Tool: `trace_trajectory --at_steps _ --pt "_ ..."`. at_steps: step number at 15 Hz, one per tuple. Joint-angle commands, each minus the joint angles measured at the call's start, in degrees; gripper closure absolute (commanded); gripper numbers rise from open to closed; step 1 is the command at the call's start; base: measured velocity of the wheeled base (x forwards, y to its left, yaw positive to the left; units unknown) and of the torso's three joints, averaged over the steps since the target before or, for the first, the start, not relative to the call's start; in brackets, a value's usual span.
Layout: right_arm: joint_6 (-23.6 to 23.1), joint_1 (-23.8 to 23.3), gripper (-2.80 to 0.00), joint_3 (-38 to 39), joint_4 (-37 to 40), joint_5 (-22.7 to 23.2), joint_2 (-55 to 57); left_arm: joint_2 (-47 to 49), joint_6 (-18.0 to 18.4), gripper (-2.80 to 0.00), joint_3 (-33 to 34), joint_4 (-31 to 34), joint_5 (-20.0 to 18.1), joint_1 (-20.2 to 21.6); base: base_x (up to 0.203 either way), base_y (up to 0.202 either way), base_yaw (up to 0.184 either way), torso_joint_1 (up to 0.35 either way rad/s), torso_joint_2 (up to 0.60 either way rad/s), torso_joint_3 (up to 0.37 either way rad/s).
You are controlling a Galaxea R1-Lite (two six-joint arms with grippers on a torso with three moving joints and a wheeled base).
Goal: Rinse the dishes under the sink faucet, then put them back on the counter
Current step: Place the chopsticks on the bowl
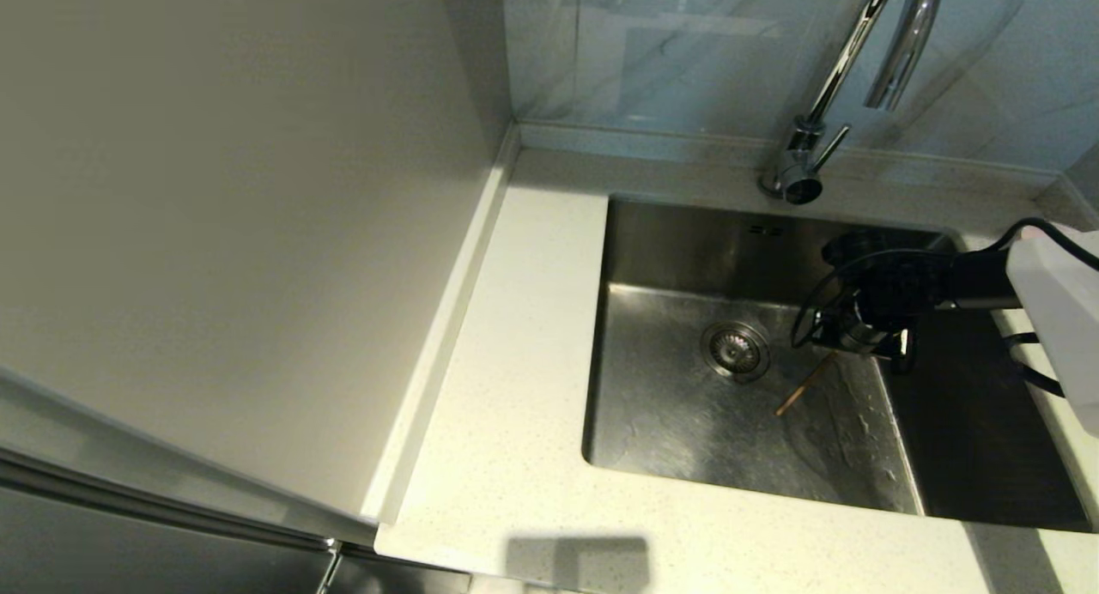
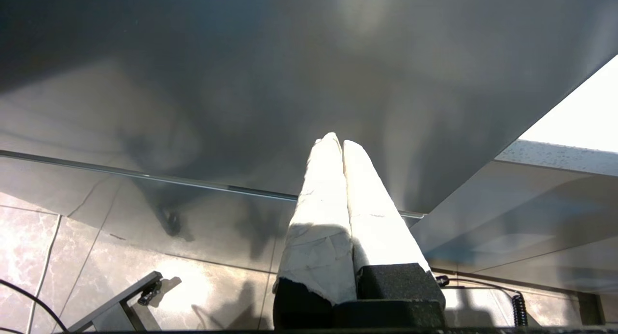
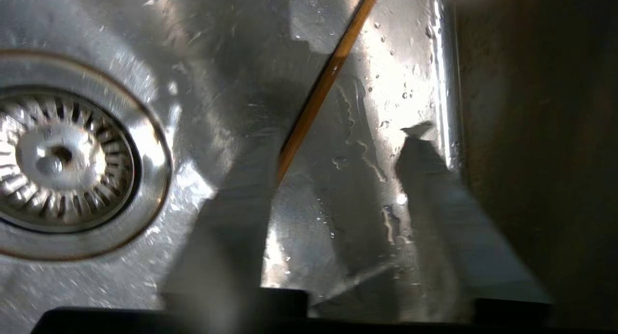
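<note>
My right gripper (image 1: 854, 347) hangs open inside the sink (image 1: 678, 251), low over its wet floor, to the right of the round drain (image 1: 736, 349). One brown chopstick (image 1: 803, 390) lies slanted on the sink floor, with its upper end under the gripper. In the right wrist view the chopstick (image 3: 328, 78) runs behind one finger (image 3: 231, 218). Nothing sits between the spread fingers of the right gripper (image 3: 343, 141). The faucet (image 1: 850, 53) stands behind the sink with no water showing. Both bowls and the second chopstick are out of view. My left gripper (image 2: 338, 141) is shut, parked below the counter (image 1: 515, 362).
A plain beige wall panel (image 1: 215, 190) rises left of the counter, behind a low raised edge (image 1: 446, 319). Right of the wet floor lies a dark shaded area (image 1: 970, 422). The faucet's lever handle (image 1: 833, 148) sticks out at its base.
</note>
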Motion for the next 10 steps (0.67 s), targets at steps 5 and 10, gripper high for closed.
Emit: trace_trajectory --at_steps 5,10 --pt "13.0 -0.1 -2.8 -1.2 7.8 2.4 -4.0 -0.2 0.0 0.0 0.0 0.0 0.0 0.0 0.0 0.0 0.0 0.0 0.0 0.0" --pt "22.2 -0.1 -2.8 -7.1 15.3 5.3 -0.7 -0.2 0.0 0.0 0.0 0.0 0.0 0.0 0.0 0.0 0.0 0.0 0.0 0.0"
